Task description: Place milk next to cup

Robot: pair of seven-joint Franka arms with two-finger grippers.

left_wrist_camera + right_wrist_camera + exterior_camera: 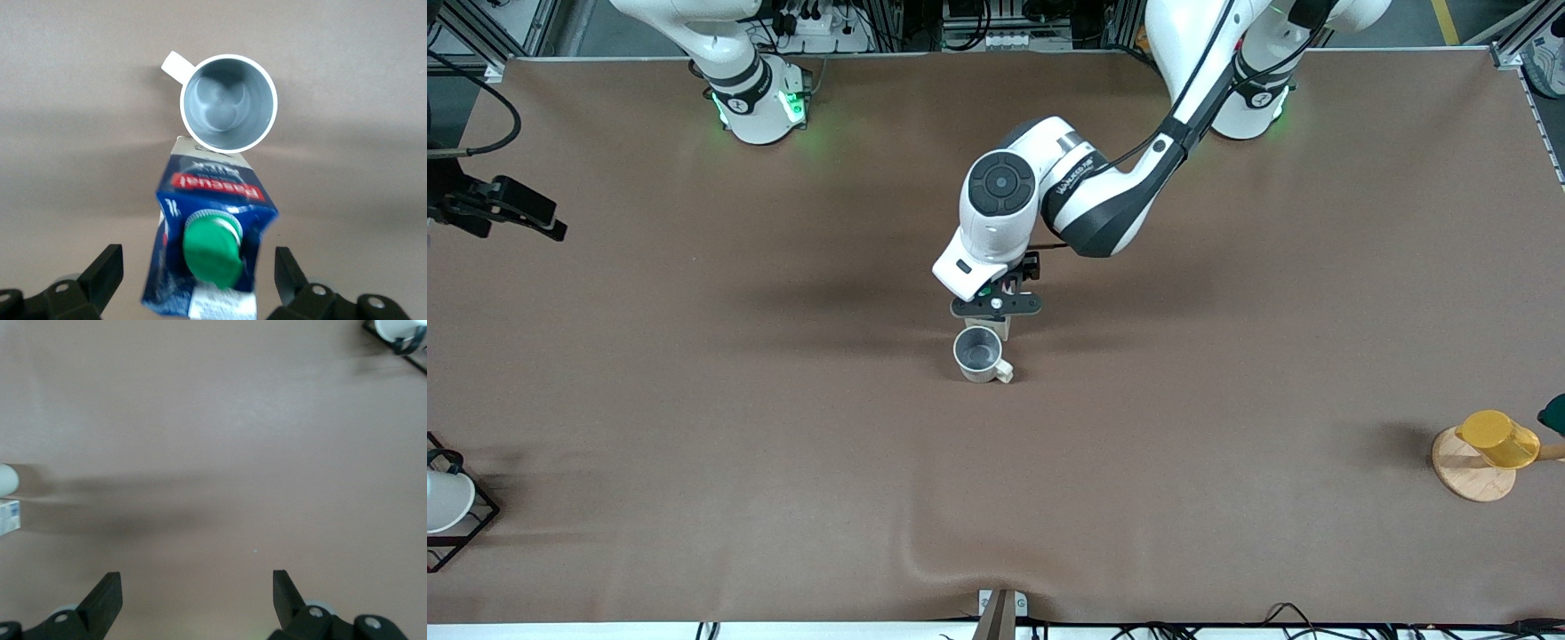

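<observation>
the small dark blue gable-top milk carton with green cap (210,250) stands on the brown surface (694,427), touching the cream-white mug (229,103). the left end effector (193,280) hovers over it, fingers spread wide, holding nothing, so the carton looks already placed. the right end effector (193,597) waits, open and empty.

My left gripper (197,273) hangs over the milk carton (208,243) at mid-tabletop (694,444), jaws spread to either side of it without touching. The carton stands on the tabletop just beside the mug (979,354), which sits nearer the front camera. A cup on a wooden disc (1476,462) lies toward my left arm's end, a wire rack (454,516) toward my right arm's.
</observation>
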